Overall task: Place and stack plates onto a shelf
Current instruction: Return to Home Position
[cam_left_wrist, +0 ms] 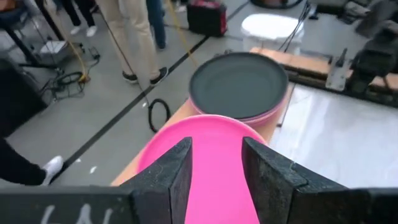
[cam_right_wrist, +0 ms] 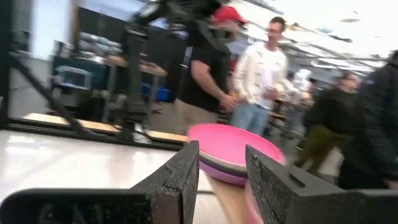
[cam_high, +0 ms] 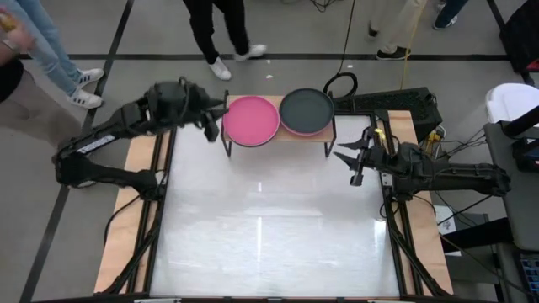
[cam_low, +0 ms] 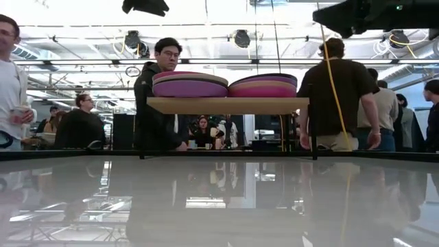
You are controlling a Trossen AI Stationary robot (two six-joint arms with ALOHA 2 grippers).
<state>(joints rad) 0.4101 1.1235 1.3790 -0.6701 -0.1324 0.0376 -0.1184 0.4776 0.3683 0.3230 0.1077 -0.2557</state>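
Left gripper [cam_high: 211, 128] upper left, just beside left edge of shelf [cam_high: 290, 137], fingers apart, gripping nothing. Shelf top centre holds the plates: magenta-topped stack [cam_high: 250, 119], dark-grey-topped stack [cam_high: 306, 110], rims meeting. White tabletop [cam_high: 269, 236] spreads wide below. Right gripper [cam_high: 347, 162] right of centre, near shelf's right leg, fingers apart.

I count one shelf [cam_low: 226, 105] with two piles of plates [cam_low: 190, 86] [cam_low: 263, 86]. On top lie one pink plate [cam_high: 251, 119] and one dark grey plate [cam_high: 306, 110]. I have two pincers: my left pincer [cam_left_wrist: 216, 146] and my right pincer [cam_right_wrist: 222, 152].
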